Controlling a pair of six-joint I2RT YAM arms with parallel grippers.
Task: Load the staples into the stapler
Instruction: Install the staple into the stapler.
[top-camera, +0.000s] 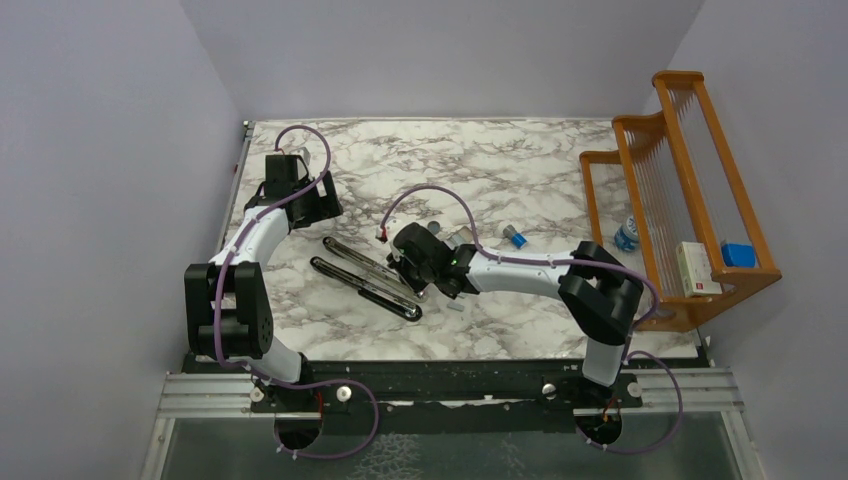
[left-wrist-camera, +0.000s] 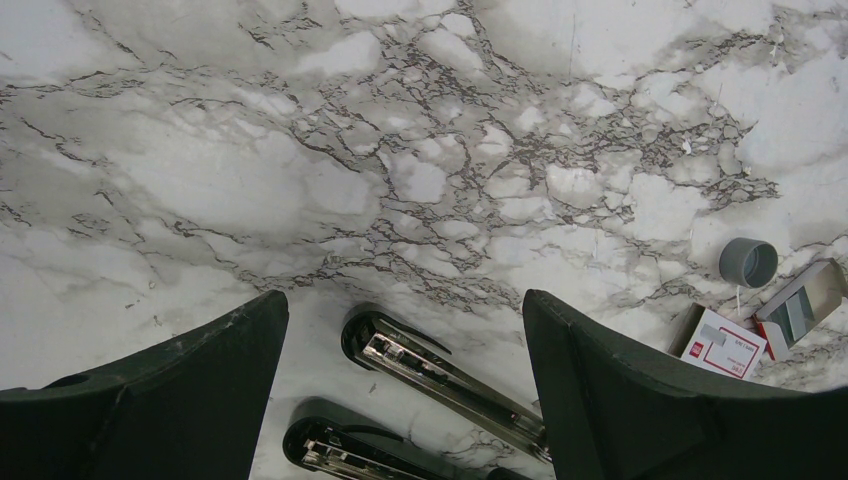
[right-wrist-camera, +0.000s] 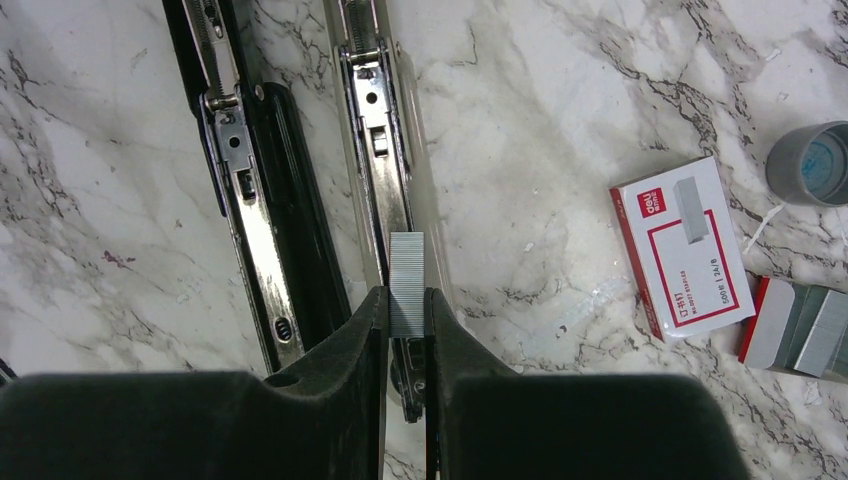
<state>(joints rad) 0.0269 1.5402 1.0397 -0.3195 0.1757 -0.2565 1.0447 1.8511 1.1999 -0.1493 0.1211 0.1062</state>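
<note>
The black stapler (top-camera: 365, 278) lies opened flat on the marble table, a second, grey stapler opened flat beside it. In the right wrist view the silvery magazine rail (right-wrist-camera: 375, 150) runs up the middle and the black stapler (right-wrist-camera: 245, 200) lies to its left. My right gripper (right-wrist-camera: 407, 295) is shut on a short grey strip of staples (right-wrist-camera: 407, 270), held just over the near end of the rail. My left gripper (left-wrist-camera: 402, 297) hangs open above the far ends of both staplers, touching nothing.
A white-and-red staple box (right-wrist-camera: 683, 245) and its pulled-out tray of strips (right-wrist-camera: 805, 325) lie right of the staplers, beside a grey cap (right-wrist-camera: 810, 160). A small blue-and-white cylinder (top-camera: 515, 237) lies farther right. A wooden rack (top-camera: 690, 200) stands at the right edge.
</note>
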